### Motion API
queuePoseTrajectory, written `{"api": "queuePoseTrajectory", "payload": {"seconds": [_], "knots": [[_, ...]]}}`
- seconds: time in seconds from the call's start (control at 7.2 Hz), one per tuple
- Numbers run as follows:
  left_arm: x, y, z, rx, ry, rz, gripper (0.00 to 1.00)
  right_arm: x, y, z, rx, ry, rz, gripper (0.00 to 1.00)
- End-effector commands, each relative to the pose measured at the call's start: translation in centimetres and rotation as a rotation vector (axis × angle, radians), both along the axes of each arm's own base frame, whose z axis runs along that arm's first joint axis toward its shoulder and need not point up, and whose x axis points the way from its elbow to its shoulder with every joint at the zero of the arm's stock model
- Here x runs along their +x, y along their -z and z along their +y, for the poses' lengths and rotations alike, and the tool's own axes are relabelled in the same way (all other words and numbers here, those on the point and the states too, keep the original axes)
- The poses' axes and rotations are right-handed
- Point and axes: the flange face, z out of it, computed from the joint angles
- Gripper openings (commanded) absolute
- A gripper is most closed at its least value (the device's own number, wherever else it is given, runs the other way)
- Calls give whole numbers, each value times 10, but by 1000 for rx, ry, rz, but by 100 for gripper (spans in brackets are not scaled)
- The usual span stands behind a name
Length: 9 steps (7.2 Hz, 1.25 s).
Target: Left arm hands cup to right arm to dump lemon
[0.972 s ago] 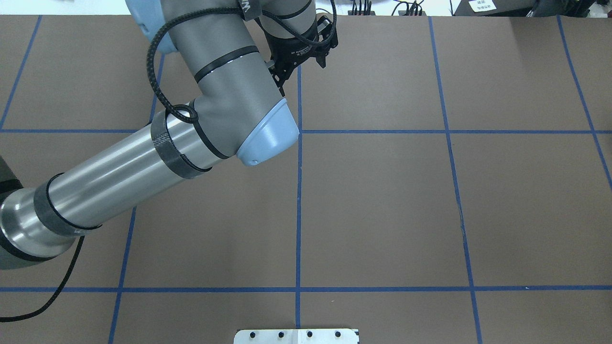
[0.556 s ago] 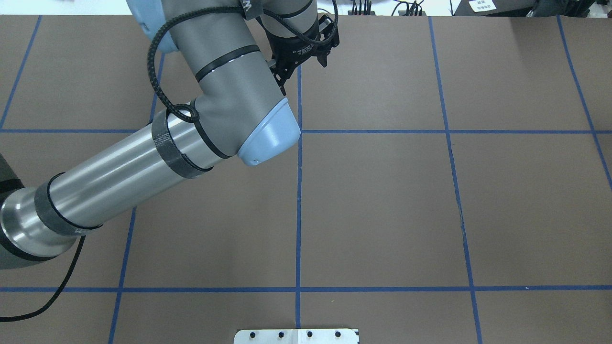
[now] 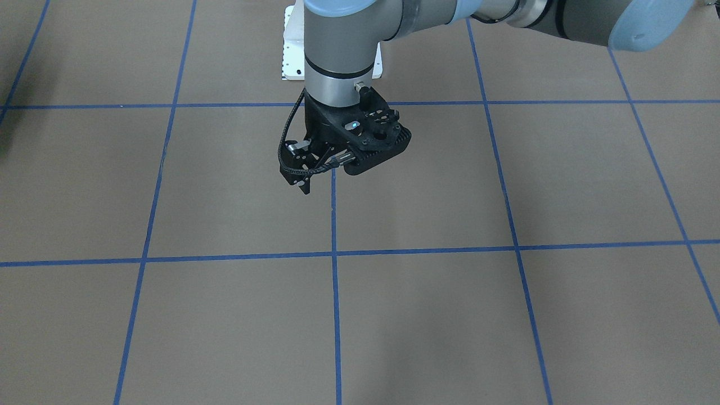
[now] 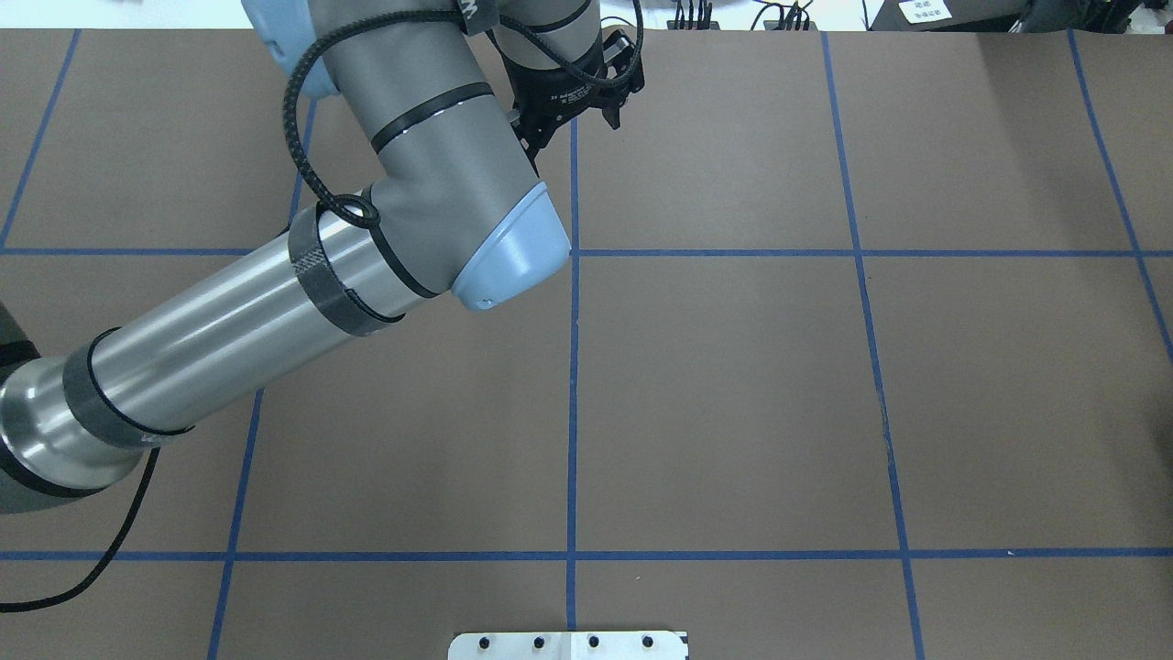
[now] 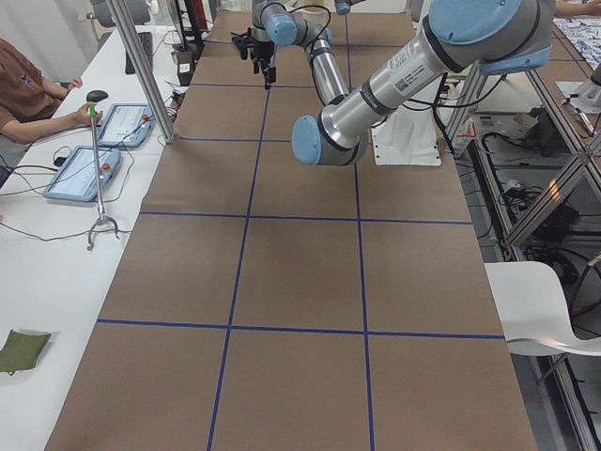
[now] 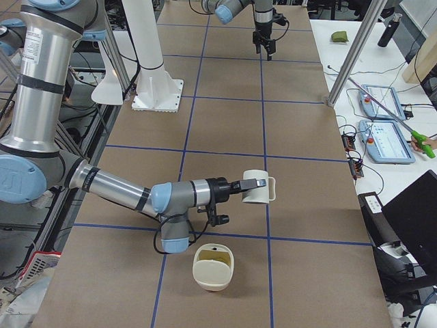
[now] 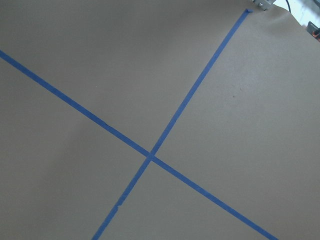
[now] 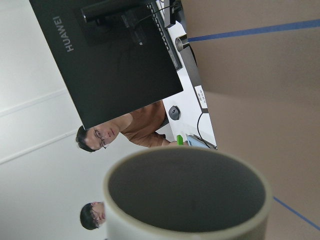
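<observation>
The cup (image 6: 258,190), cream-white with a loop handle, is tipped on its side above the table, and my right gripper (image 6: 246,186) is shut on its rim. In the right wrist view the cup (image 8: 185,192) fills the foreground, and its dark inside holds nothing. A yellow-green piece that looks like the lemon (image 6: 216,255) lies inside a cream bowl (image 6: 213,277) just below the cup. Far down the table my left gripper (image 4: 575,136) hangs open over a blue tape line, holding nothing. It also appears in the front-facing view, left gripper (image 3: 326,169).
Blue tape divides the brown table (image 4: 733,367) into squares. A white base plate (image 4: 568,644) sits at the robot's edge. A side bench with tablets (image 5: 89,169), a person's arm (image 5: 42,117) and a stand runs along the far side. A dark monitor (image 8: 115,55) and people show behind the cup.
In the overhead view my left arm and its gripper have barely moved. Nothing else there has moved.
</observation>
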Motion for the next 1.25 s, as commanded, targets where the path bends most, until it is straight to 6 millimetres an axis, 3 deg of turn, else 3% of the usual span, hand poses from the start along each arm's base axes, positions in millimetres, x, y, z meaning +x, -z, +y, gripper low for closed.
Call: {"api": "queuePoseTrajectory", "payload": {"seconds": [0.0,0.28,0.42,0.56,0.69,0.83,0.97,1.11], "knots": [[-9,-15,-28,8,-1,-41,100,-63,56,-92,167,55,409,42],[-10,-36,-51,40,-48,-98,100,-126,139,-176,308,104,674,41],[-12,-38,-56,62,-68,-106,100,-178,163,-188,420,131,864,41],[-20,-38,-63,79,-74,-110,100,-247,189,-191,490,95,1036,41],[-16,-43,-67,78,-91,-123,100,-330,225,-180,511,44,1177,41],[-9,-39,-65,48,-116,-121,100,-428,274,-149,486,14,1290,41],[-18,-30,-54,33,-138,-99,100,-489,318,-123,468,-7,1355,41],[-25,-31,-44,103,-203,-96,100,-526,339,-99,462,-6,1438,41]]}}
